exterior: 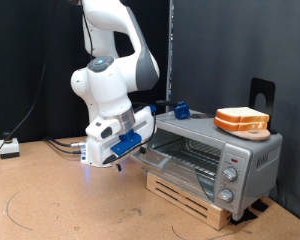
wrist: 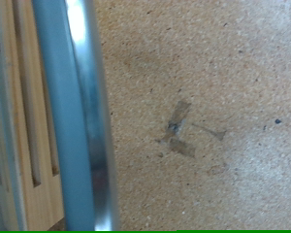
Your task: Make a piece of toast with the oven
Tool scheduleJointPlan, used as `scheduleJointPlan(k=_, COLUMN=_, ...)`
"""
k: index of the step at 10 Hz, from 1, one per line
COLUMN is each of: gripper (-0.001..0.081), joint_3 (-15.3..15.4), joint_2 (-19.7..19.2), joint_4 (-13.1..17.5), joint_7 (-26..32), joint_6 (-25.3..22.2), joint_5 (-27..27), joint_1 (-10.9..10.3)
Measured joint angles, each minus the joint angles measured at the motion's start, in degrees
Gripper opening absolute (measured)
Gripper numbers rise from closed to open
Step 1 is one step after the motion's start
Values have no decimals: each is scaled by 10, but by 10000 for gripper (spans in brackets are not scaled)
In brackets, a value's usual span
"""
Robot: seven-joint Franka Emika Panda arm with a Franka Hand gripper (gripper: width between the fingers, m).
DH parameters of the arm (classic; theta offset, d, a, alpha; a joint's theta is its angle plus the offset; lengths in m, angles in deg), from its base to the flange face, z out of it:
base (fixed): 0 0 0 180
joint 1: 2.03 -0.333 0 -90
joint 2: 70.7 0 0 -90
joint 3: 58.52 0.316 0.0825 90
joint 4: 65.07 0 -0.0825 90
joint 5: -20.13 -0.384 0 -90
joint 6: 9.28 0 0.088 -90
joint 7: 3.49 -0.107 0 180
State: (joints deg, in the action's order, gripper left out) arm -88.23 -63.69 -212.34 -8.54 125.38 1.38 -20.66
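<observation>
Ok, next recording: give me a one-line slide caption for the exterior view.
Franka tool at the open door of the silver oven, with bread slices stacked on the oven's top.

open oven [exterior: 205, 160] door [exterior: 155, 152] blocks front approach

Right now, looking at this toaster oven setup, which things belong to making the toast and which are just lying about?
Part of the job:
- boxy silver toaster oven, glass door dropped open
- pale bread slices with orange-tan crust, stacked on the oven's top
- white and blue gripper, at the door's grey bar handle

Just lying about:
- slatted wooden pallet under the oven
- small white box on the table
</observation>
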Motion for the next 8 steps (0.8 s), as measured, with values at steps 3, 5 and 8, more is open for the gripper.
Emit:
scheduleJointPlan(k=3, gripper=809, joint_3=-6, joint_2=-35, joint_4=20, joint_7=16, joint_6=6, joint_5=-11, joint_1=3)
scheduleJointPlan(k=5, gripper=809, joint_3=-8, joint_2=-63, joint_4=32, joint_7=16, joint_6=8, joint_5=-17, joint_1=9)
scheduleJointPlan(k=8, gripper=809, joint_3=-9, joint_2=-106, joint_4=52, joint_7=17, joint_6=9, joint_5=-42, joint_1=14)
